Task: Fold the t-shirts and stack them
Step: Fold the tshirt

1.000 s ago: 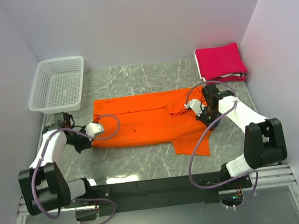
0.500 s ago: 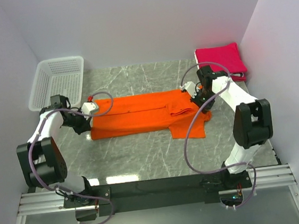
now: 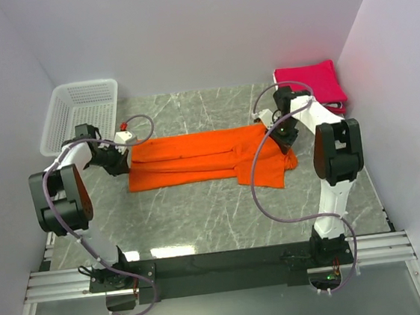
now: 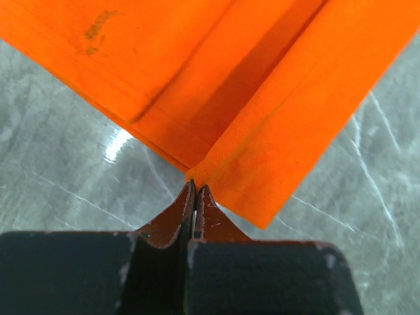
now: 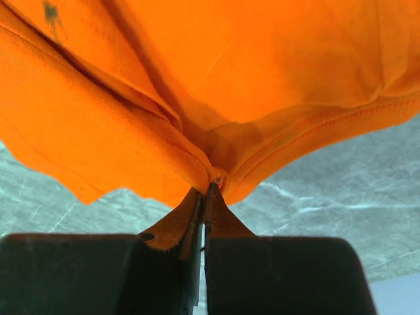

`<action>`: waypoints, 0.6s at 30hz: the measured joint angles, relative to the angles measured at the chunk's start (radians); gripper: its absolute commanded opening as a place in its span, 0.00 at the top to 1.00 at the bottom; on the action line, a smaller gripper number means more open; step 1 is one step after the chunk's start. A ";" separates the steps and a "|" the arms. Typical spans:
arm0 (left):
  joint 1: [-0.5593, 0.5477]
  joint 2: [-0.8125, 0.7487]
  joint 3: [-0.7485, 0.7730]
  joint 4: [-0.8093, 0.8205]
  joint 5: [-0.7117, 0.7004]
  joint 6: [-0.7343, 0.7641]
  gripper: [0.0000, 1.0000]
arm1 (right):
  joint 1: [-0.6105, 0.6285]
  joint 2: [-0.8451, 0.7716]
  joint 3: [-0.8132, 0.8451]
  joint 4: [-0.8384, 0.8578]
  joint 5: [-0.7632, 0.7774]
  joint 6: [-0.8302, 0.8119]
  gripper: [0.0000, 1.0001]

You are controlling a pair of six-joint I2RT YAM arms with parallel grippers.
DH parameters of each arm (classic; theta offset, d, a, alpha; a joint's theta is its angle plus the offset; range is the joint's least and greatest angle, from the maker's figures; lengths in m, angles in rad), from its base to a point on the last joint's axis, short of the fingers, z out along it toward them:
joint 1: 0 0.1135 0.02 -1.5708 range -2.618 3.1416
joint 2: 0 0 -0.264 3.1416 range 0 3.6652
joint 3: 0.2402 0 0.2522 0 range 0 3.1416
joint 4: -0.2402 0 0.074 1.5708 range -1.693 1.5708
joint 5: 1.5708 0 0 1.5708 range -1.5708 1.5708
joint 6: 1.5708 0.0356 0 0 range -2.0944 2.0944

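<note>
The plain bright orange t-shirt (image 3: 195, 159) lies across the middle of the table as a long band folded lengthwise, with one sleeve (image 3: 272, 172) hanging toward the near side on the right. My left gripper (image 3: 122, 161) is shut on the shirt's left end; in the left wrist view the jaws (image 4: 195, 186) pinch a folded corner of orange cloth (image 4: 262, 131). My right gripper (image 3: 280, 136) is shut on the shirt's right end, where bunched orange cloth (image 5: 197, 79) spreads out from the closed tips (image 5: 210, 187). Crimson-pink folded t-shirts (image 3: 308, 87) are stacked at the far right corner.
A white plastic mesh basket (image 3: 82, 117) stands at the far left corner, just behind my left arm. Pale walls close in the table on the left, far and right sides. Grey marble tabletop (image 3: 201, 218) shows between the shirt and the arm bases.
Both grippers have moved toward the far side, each carrying its end of the shirt's near edge. The orange shirt is now narrower and lies farther back.
</note>
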 measured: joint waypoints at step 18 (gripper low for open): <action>-0.014 -0.057 0.007 0.063 -0.008 -0.115 0.43 | -0.063 -0.026 0.067 -0.074 -0.144 0.182 0.51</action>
